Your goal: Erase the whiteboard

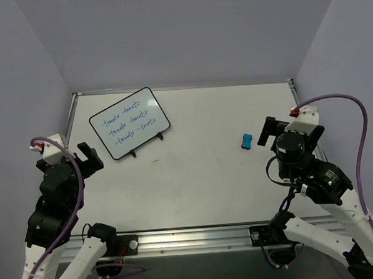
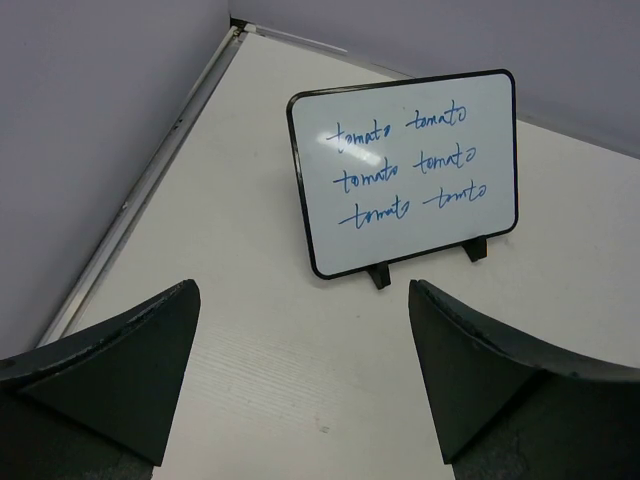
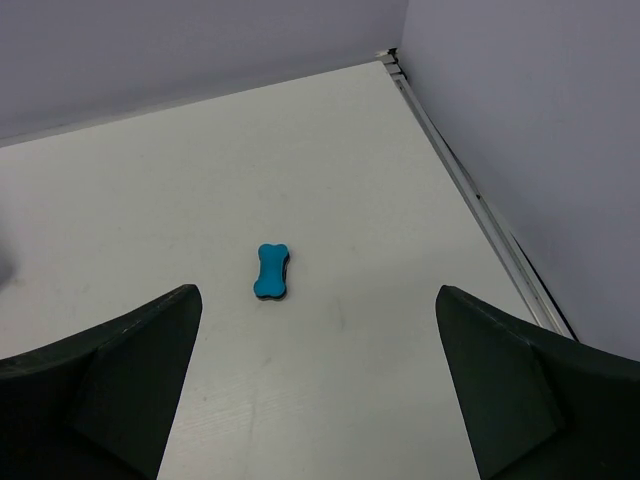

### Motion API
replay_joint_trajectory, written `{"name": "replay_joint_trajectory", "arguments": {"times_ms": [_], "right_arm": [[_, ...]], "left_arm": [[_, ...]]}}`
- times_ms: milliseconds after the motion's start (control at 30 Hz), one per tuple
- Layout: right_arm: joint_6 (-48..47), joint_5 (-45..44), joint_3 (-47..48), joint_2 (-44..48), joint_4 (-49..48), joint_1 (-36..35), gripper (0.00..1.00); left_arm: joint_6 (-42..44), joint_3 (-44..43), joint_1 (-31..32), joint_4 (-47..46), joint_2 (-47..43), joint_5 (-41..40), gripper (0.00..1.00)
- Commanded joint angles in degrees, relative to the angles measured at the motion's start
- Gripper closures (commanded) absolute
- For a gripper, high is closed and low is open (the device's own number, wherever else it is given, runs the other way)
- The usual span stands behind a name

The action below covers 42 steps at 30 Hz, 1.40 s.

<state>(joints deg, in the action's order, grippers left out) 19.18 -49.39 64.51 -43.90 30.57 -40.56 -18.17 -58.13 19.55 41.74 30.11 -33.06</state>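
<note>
Both wide open and empty: left gripper [image 2: 302,300] faces the black-framed, blue-inscribed whiteboard [image 2: 405,170]; right gripper [image 3: 318,305] must first grasp the blue bone-shaped eraser [image 3: 272,271].

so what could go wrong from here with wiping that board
The whiteboard is only propped on two small feet, so a wiping push might tip or slide it unless the left gripper steadies it. The eraser is small and lies flat; the open right gripper could nudge it away rather than grasp it.
</note>
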Motion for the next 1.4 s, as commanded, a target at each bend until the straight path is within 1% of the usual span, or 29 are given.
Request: {"name": "replay_joint_trajectory", "arguments": {"times_ms": [0, 167, 300, 367, 433, 467, 500, 533, 567, 600, 633, 667, 700, 767, 800, 833, 867, 900, 967, 1033, 1133, 1167, 1200, 1233, 1267, 1300, 1367], "right_arm": [[-0.9, -2.91, 0.18, -0.22, -2.0, -0.05, 0.0], [-0.72, -1.15, 0.09, 0.13, -3.31, -0.05, 0.0], [-1.68, 2.09, -1.4, 1.8, -6.39, -0.05, 0.0], [-2.48, 5.43, -2.45, 3.11, -8.67, -0.05, 0.0], [-4.31, 9.46, -2.98, 4.52, -11.39, -0.05, 0.0], [-4.59, 10.61, -3.16, 4.96, -12.1, -0.05, 0.0], [-4.94, 11.84, -3.25, 5.23, -12.81, -0.05, 0.0], [-5.38, 13.07, -3.34, 5.66, -14.03, -0.05, 0.0], [-5.73, 15.18, -3.34, 5.75, -14.48, -0.05, 0.0], [-5.91, 16.15, -3.34, 5.76, -14.83, -0.05, 0.0], [-6.08, 17.03, -3.43, 5.76, -15.53, -0.05, 0.0], [-6.69, 18.52, -3.51, 5.76, -15.89, -0.05, 0.0], [-6.87, 19.15, -3.34, 5.58, -15.89, -0.05, 0.0], [-7.14, 20.9, -2.11, 5.14, -14.31, -0.05, 0.0], [-7.23, 21.26, -1.76, 4.97, -13.7, -0.05, 0.0], [-7.23, 21.61, -1.67, 5.31, -13.34, -0.05, 0.0], [-7.23, 21.96, -2.02, 5.66, -13.51, -0.14, 0.0], [-7.57, 23.01, -2.46, 5.93, -13.78, -0.14, 0.0], [-7.93, 24.24, -3.94, 6.98, -15.01, -0.14, 0.0], [-8.28, 26.79, -4.74, 7.42, -16.41, -0.14, 0.0], [-8.54, 30.82, -4.75, 6.2, -16.77, -0.14, 0.0], [-8.54, 31.62, -4.66, 5.85, -16.77, -0.14, 0.0], [-8.54, 32.5, -4.48, 5.5, -16.86, -0.14, 0.0], [-8.54, 34.34, -4.57, 4.88, -17.38, -0.14, 0.0], [-8.37, 35.31, -4.66, 4.79, -17.64, -0.14, 0.0], [-8.28, 36.54, -4.83, 4.44, -17.91, -0.14, 0.0], [-8.37, 40.4, -4.66, 4.0, -18.09, -0.14, 0.0]], "left_arm": [[0.77, -0.41, -0.48, -3.33, 0.13, 1.5, 0.06], [0.95, -0.41, -0.48, -4.03, -0.14, 3.44, 0.06], [-1.59, -1.63, -0.83, -4.29, 1.61, 2.22, 0.06], [-2.65, -2.77, -1.01, -6.04, 2.84, 1.6, 0.06], [-2.83, -5.14, -1.01, -6.32, 8.45, 2.82, 0.06], [-2.31, -9.07, -1.01, -6.32, 11.43, 3.87, 0.06], [-2.22, -11.46, -1.18, -6.14, 19.03, 4.49, 0.06], [-2.48, -14.09, -1.62, -5.79, 23.11, 7.28, 0.06], [-3.09, -19.08, -4.75, -7.44, 26.72, 11.92, 0.06], [-4.05, -20.43, -7.57, -9.89, 32.06, 18.84, 0.06], [-5.54, -20.88, -10.21, -14.01, 33.77, 31.52, 0.06], [-7.82, -20.62, -12.24, -21.71, 35.09, 35.31, 0.06], [-8.54, -21.4, -15.91, -23.96, 38.33, 38.21, 0.06], [-8.03, -24.38, -19.88, -24.95, 42.29, 45.32, 0.06], [-7.58, -27.71, -24.69, -24.25, 46.23, 46.76, 0.06], [-7.4, -28.96, -26.91, -23.55, 48.01, 48.51, 0.06], [-6.62, -29.67, -29.11, -23.46, 49.42, 53.75, 0.06], [-5.39, -29.59, -31.92, -23.98, 50.83, 54.93, 0.06], [-3.11, -28.1, -33.69, -26.51, 51.28, 54.07, 0.06], [-2.22, -26.96, -37.02, -27.58, 53.2, 59.76, 0.06], [0.33, -25.03, -40.36, -28.11, 57.33, 61.26, 0.06], [-1.41, -23.8, -41.69, -31.68, 58.3, 63.27, 0.06], [-3.08, -21.7, -43.0, -35.89, 59.7, 67.56, 0.06], [-5.44, -19.59, -44.41, -40.98, 60.33, 77.52, 0.06], [-9.91, -15.22, -46.25, -52.69, 60.77, 81.45, 0.06], [-10.56, -13.78, -46.7, -55.59, 61.9, 83.57, 0.06], [-9.35, -12.89, -47.15, -58.08, 64.01, 86.93, 0.06]]}}
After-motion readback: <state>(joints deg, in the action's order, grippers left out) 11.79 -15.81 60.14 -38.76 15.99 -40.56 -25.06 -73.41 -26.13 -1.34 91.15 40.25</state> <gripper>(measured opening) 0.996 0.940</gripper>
